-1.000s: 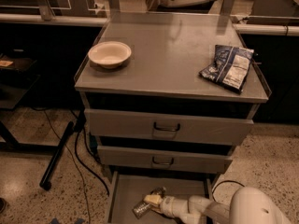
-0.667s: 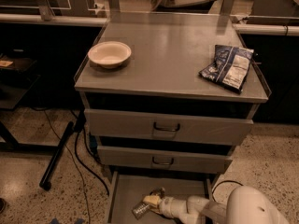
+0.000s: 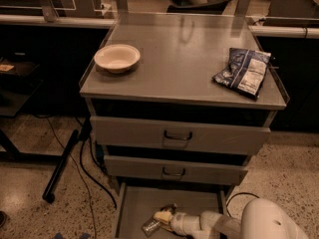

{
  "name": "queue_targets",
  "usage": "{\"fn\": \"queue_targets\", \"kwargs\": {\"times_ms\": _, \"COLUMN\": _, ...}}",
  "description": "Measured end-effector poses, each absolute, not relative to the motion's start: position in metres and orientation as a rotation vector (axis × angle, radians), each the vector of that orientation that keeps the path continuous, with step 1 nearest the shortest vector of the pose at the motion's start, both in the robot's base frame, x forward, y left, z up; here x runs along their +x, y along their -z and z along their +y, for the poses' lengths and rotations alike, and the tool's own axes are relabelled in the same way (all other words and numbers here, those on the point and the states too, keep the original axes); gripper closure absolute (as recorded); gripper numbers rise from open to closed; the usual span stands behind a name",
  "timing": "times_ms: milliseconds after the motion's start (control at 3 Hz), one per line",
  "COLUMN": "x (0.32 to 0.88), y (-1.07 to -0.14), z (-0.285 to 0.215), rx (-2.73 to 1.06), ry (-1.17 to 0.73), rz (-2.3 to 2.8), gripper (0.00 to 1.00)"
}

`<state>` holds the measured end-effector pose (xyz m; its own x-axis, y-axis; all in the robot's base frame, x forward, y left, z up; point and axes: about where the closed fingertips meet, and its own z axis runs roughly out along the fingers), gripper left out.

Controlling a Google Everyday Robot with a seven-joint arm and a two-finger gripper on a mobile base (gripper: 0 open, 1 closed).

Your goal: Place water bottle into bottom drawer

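The water bottle (image 3: 151, 226) is down in the bottom drawer (image 3: 133, 204), which is pulled out. It lies tipped on the drawer floor, a bit left of the middle and close to the front. When we look back a second, we see almost no change. The bottle and the gripper (image 3: 164, 216) are in nearly the same spot.

The gripper is right at the bottle, touching its upper right end. The bottle pokes out down and to the left of it. We cannot tell if the gripper is squeezing the bottle or has let go. The white arm (image 3: 212, 223) reaches in from the right.

The two drawers above, the middle one (image 3: 173, 171) and the top one (image 3: 177, 136), are shut. On the cabinet top (image 3: 184, 44) a bowl (image 3: 117, 58) sits at the left and a blue snack bag (image 3: 243, 71) at the right.
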<state>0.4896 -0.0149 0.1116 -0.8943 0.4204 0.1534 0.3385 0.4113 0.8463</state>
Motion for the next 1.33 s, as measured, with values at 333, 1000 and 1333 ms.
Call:
{"fn": "queue_targets", "kwargs": {"times_ms": 333, "x": 0.4879, "y": -0.1112, "z": -0.0155, "rx": 0.698, "ry": -1.507, "rz": 2.573, "gripper": 1.0}}
{"fn": "queue_targets", "kwargs": {"times_ms": 1000, "x": 0.4812, "y": -0.1106, "z": -0.0178, "rx": 0.722, "ry": -1.497, "rz": 2.596, "gripper": 0.81}}
{"fn": "queue_targets", "kwargs": {"times_ms": 1333, "x": 0.4811, "y": -0.1106, "z": -0.0178, "rx": 0.722, "ry": -1.497, "rz": 2.596, "gripper": 0.58}}
